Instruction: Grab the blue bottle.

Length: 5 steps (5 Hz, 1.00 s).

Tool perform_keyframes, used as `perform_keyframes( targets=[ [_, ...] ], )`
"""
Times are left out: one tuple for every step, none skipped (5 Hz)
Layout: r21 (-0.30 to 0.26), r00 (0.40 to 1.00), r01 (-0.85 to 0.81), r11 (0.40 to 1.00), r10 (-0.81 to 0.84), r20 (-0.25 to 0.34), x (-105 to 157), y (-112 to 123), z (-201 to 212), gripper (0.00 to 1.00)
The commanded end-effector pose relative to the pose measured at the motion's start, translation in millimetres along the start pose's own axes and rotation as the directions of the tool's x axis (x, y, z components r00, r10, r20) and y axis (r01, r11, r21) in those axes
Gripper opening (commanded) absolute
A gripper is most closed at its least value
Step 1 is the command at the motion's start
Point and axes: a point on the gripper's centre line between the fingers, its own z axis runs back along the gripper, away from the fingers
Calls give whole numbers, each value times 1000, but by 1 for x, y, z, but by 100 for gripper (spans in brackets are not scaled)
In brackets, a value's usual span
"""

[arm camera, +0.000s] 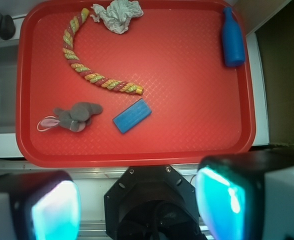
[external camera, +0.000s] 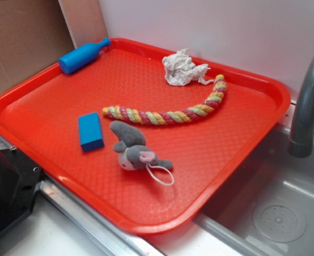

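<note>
The blue bottle lies on its side at the far left corner of the red tray, neck pointing toward the back wall. From the wrist view the blue bottle sits at the tray's upper right. My gripper hangs high above the robot base, off the tray's near edge, far from the bottle. Its jaws stand wide apart with nothing between them. The gripper itself does not show in the exterior view.
On the red tray lie a flat blue block, a braided rope toy, a grey plush mouse and crumpled white paper. A sink with a grey faucet is to the right. The black robot base sits at left.
</note>
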Motion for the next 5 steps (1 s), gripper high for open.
perform_keyframes(
  targets=[
    [0, 1000, 0, 1000, 0, 0, 0, 0, 0, 100],
    [31, 1000, 26, 999, -26, 15, 21, 40, -29, 100],
    [36, 997, 66, 997, -67, 26, 45, 69, -60, 100],
    [27, 994, 106, 994, -107, 33, 71, 94, -93, 100],
    [27, 994, 106, 994, -107, 33, 71, 94, -93, 100]
  ],
)
